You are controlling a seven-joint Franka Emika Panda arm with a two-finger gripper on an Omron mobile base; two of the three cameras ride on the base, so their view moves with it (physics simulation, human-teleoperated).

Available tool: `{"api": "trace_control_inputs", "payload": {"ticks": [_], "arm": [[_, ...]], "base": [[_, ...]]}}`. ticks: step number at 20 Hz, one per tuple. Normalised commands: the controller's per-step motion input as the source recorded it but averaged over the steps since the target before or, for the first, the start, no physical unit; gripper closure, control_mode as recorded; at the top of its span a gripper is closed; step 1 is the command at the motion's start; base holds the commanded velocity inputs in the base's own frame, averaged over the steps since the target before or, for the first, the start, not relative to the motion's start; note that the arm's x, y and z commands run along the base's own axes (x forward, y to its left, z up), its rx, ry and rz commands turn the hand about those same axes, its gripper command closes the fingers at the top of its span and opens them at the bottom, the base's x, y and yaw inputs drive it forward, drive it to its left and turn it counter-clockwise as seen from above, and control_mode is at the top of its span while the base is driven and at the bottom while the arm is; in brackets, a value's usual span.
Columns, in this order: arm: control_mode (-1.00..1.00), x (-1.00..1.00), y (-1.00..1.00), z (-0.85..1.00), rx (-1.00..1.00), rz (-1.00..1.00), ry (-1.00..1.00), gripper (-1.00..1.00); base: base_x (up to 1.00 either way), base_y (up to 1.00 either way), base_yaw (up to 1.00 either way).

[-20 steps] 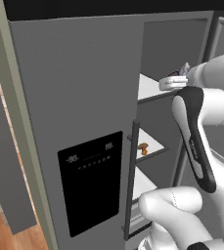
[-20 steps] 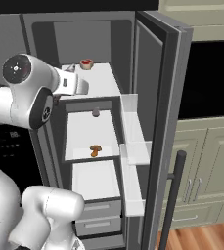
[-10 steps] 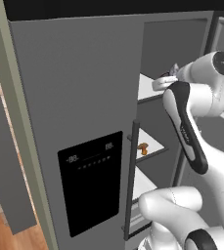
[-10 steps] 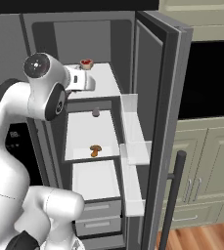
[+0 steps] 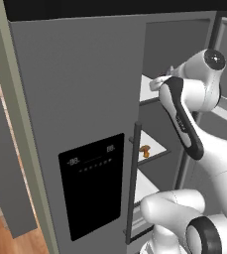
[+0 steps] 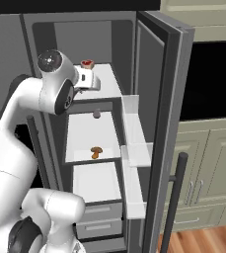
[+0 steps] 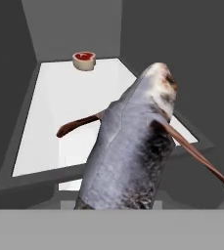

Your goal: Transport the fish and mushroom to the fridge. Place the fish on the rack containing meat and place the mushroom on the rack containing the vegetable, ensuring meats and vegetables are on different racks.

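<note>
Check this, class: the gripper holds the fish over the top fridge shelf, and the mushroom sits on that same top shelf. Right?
Not quite. The mushroom sits one shelf lower, as the right base view shows. The gripper holds the fish over the top shelf.

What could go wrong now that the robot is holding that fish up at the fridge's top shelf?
The fish hangs in the gripper at the front edge of the top rack; let go too soon, it might slip off the lip instead of landing near the meat. Its long fins stick out sideways and could catch the fridge wall. The arm's elbow sits close to the door frame and may brush it while reaching deeper.
</note>
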Motion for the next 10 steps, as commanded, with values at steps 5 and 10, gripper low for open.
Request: {"api": "trace_control_inputs", "payload": {"ticks": [5, 10], "arm": [[-1.0, 0.39, 0.0, -0.35, 0.0, 0.02, 0.09, 1.0], [-1.0, 0.35, -0.08, -0.24, 0.0, 0.03, 0.05, 1.0]], "base": [[0.0, 0.0, 0.0], [0.0, 0.0, 0.0]]}}
